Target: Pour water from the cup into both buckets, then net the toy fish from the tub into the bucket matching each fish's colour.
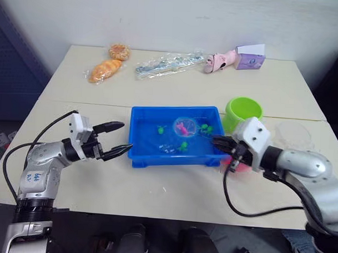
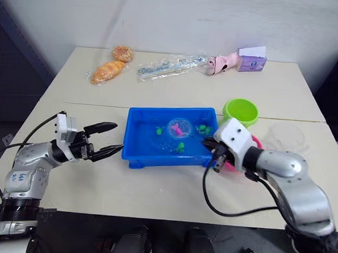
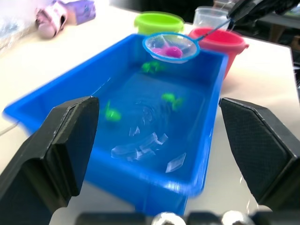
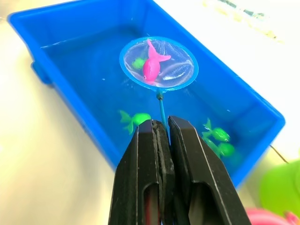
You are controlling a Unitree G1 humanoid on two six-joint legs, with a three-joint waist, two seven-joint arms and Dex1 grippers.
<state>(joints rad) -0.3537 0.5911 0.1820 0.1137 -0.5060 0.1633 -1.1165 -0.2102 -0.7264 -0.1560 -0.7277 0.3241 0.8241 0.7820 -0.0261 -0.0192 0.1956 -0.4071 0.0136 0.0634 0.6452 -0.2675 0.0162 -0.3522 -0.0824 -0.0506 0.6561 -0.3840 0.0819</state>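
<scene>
the right gripper (image 4: pixel 161 129) is clamped on the thin dark stick of the small round light-blue hoop net (image 4: pixel 158 63), held just ahead of it over the shallow bright blue plastic tub (image 4: pixel 243 101), a pink toy fish (image 4: pixel 152 65) lying in the mesh. it looks light, but the thin handle may twist, so carry it level. the left gripper (image 1: pixel 119 138) gapes wide beside the tub's near end.

Count, items on table (image 1: pixel 172 190):
- Tub (image 1: pixel 143 156), blue: 1.
- Net (image 4: pixel 158 63): 1, holding 1 pink fish (image 4: pixel 152 65).
- Green fish (image 4: pixel 135 119) in the water: 4 visible in the right wrist view, one under the mesh.
- Buckets: 2, one lime green (image 1: pixel 243 111), one pink (image 3: pixel 220 40).
- Clear cup (image 1: pixel 293 134): 1.
- Far edge of table: 2 bagged pastries (image 1: pixel 106 70), 1 clear wrapped packet (image 1: pixel 168 64), 1 pink toy (image 1: pixel 220 61), 1 purple box (image 1: pixel 249 59).
</scene>
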